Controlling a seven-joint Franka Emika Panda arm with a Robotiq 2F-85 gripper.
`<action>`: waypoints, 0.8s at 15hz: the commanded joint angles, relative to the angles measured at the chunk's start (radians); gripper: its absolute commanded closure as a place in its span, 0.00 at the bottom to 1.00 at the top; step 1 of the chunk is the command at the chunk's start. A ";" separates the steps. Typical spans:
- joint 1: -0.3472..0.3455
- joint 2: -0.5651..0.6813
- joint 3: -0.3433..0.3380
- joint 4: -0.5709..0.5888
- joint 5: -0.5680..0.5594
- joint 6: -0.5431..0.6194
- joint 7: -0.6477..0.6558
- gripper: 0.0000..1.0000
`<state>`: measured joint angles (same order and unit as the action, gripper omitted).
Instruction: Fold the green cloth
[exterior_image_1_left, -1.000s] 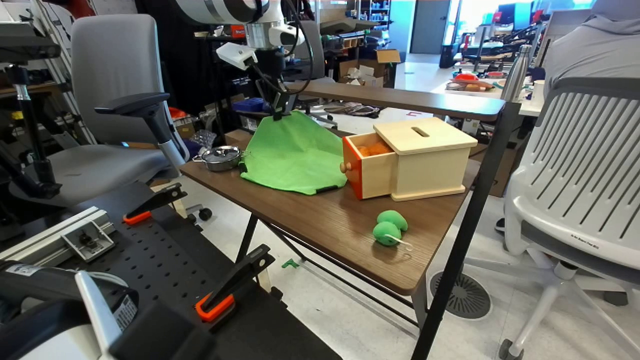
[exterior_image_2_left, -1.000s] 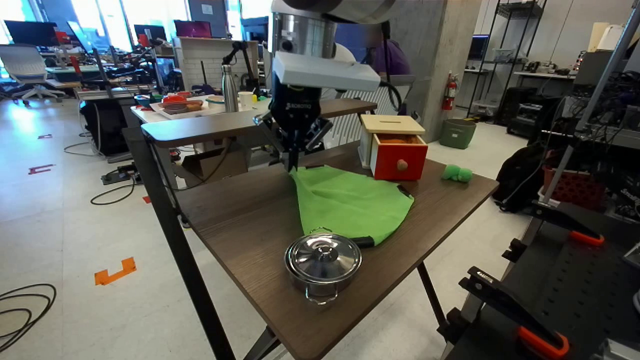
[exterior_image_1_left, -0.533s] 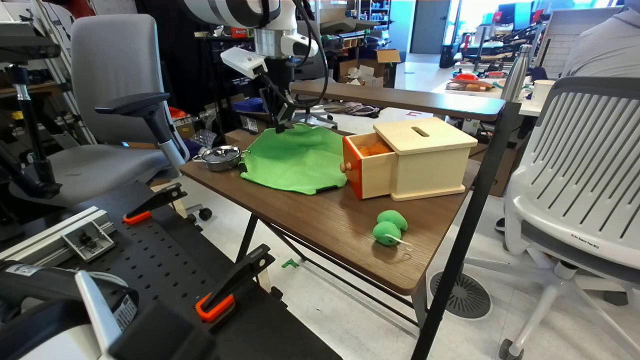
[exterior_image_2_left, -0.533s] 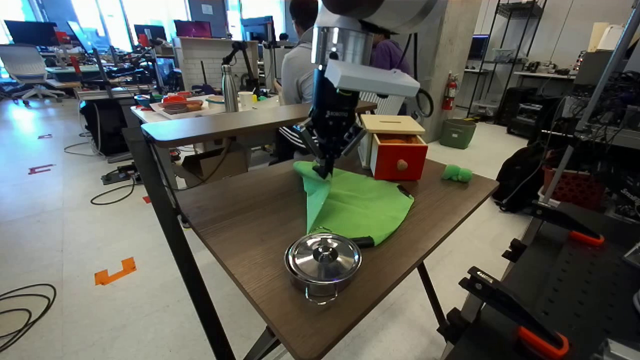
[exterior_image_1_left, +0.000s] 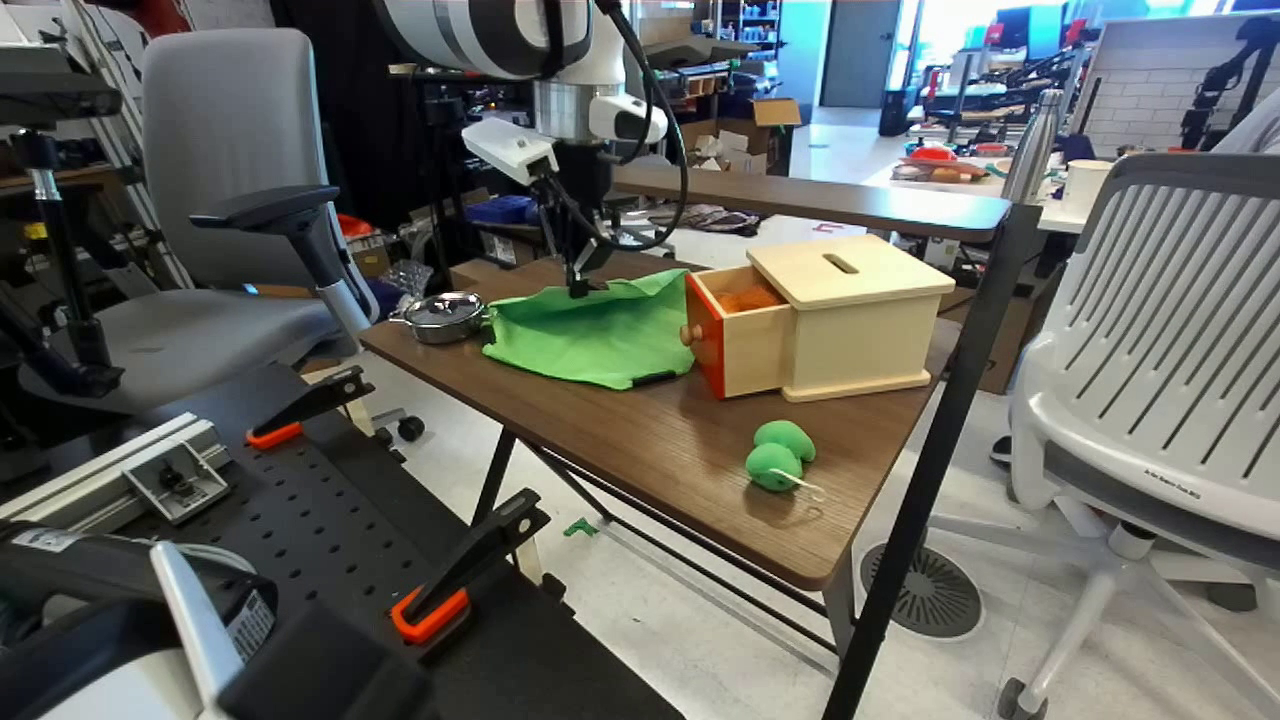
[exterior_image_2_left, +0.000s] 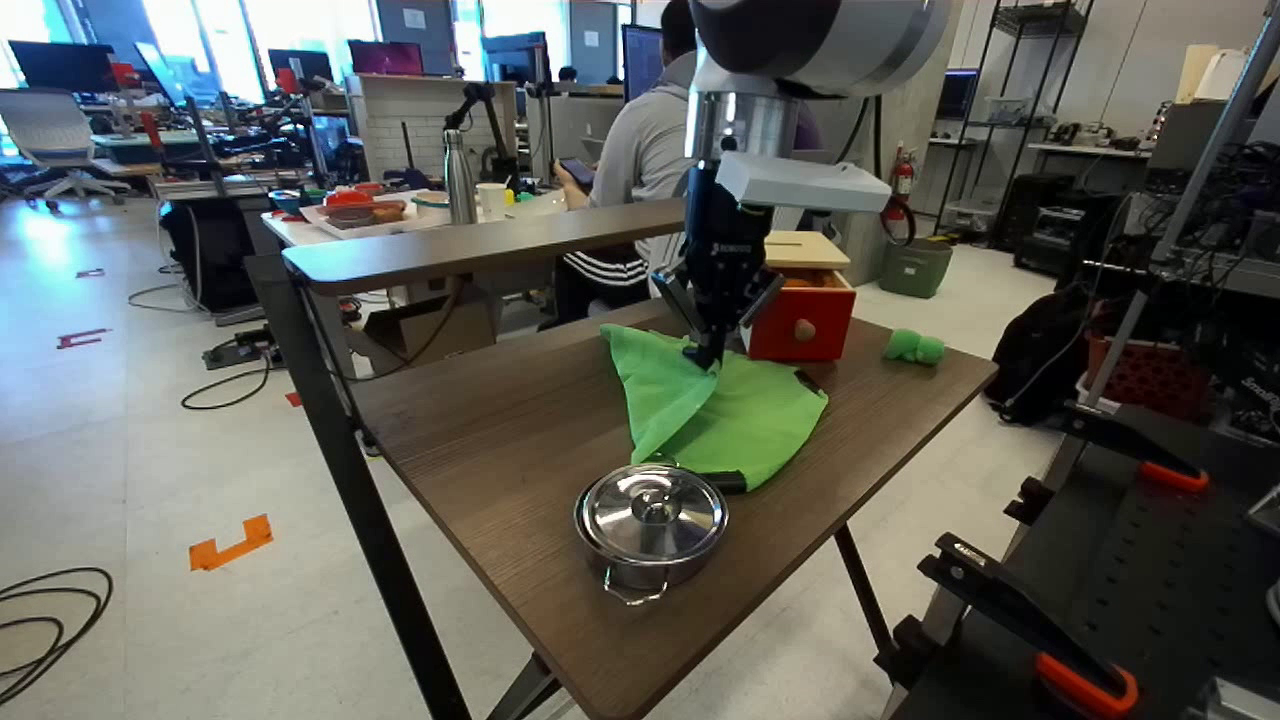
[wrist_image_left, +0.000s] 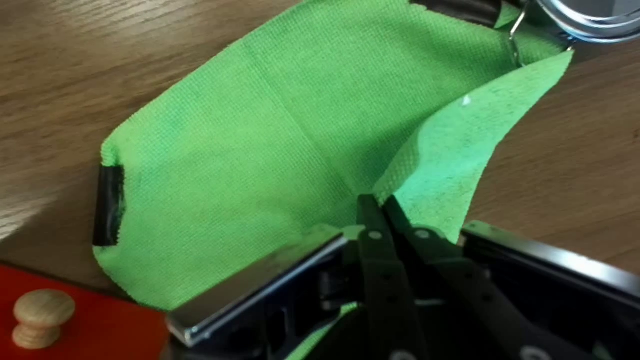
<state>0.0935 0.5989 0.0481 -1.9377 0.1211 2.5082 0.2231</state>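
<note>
Across the wood-grain tabletop (exterior_image_2_left: 510, 440), lime-green cloth (wrist_image_left: 280, 135) spreads to wrist-view ten o'clock; our Robotiq gripper (wrist_image_left: 380, 201) pinches its raised edge, a sound hold, we judge, for something light and limp.

Bright windows (exterior_image_2_left: 305, 20) glow beyond a pale floor (exterior_image_2_left: 140, 470); a grey office chair (exterior_image_1_left: 230, 150) and a white slatted chair (exterior_image_1_left: 1120, 440) stand either side of the brown table (exterior_image_1_left: 680, 440)
</note>
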 joint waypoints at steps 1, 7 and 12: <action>-0.002 0.007 -0.019 -0.009 0.001 0.028 0.002 0.99; 0.009 0.055 -0.057 0.006 -0.016 0.057 0.027 0.99; 0.015 0.083 -0.069 0.011 -0.021 0.072 0.041 0.99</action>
<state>0.0921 0.6630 -0.0049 -1.9405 0.1134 2.5636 0.2388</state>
